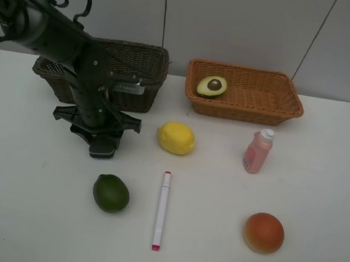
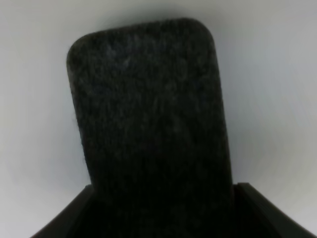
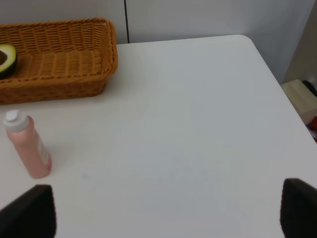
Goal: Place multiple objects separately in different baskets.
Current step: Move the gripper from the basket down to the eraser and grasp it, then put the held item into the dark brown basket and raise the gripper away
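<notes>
My left gripper (image 1: 102,148) points down at the table in front of the dark brown basket (image 1: 149,69) and is shut on the black eraser (image 2: 148,124), which fills the left wrist view. My right gripper (image 3: 166,210) is open and empty above bare table, out of the high view. The halved avocado (image 1: 212,86) lies in the light tan basket (image 1: 255,108). On the table are the lemon (image 1: 175,137), lime (image 1: 110,193), marker (image 1: 162,210), peach (image 1: 263,232) and upright pink bottle (image 1: 257,151). The pump bottle is not in view.
The white table's right edge (image 3: 270,74) runs close to my right gripper, with a beige object (image 3: 301,99) beyond it. The pink bottle (image 3: 28,146) and tan basket (image 3: 59,84) show in the right wrist view. The left arm (image 1: 52,31) hides part of the dark basket.
</notes>
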